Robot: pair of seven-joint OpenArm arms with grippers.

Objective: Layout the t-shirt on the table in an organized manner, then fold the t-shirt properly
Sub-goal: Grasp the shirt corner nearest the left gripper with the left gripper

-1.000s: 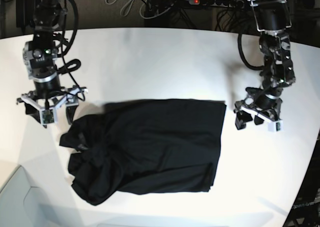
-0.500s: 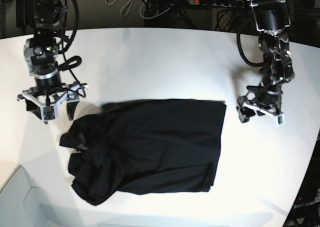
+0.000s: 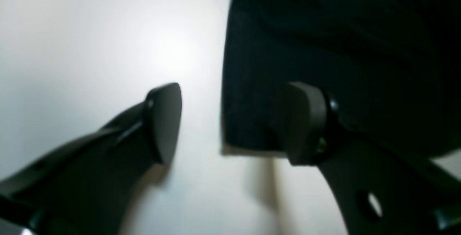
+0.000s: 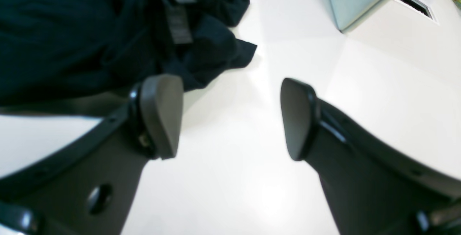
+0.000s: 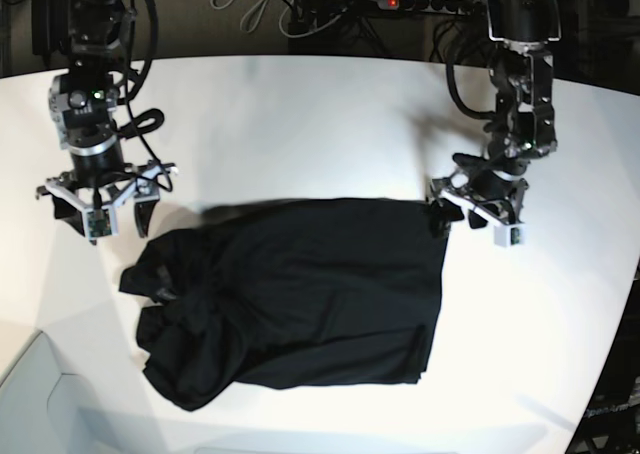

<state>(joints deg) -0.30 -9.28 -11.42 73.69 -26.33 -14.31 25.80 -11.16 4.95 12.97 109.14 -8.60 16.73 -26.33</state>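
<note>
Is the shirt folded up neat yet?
No, the t-shirt lies rumpled on the table, its right side bunched up.

The base view looks steeply down from above onto the whole smooth white tabletop (image 5: 300,124). Each wrist view sits low and close behind its own fingers, facing the table, and shares with base one edge of the crumpled black cotton t-shirt (image 5: 300,294).

2 black arms (image 5: 92,84), looped cables (image 5: 462,79)
</note>
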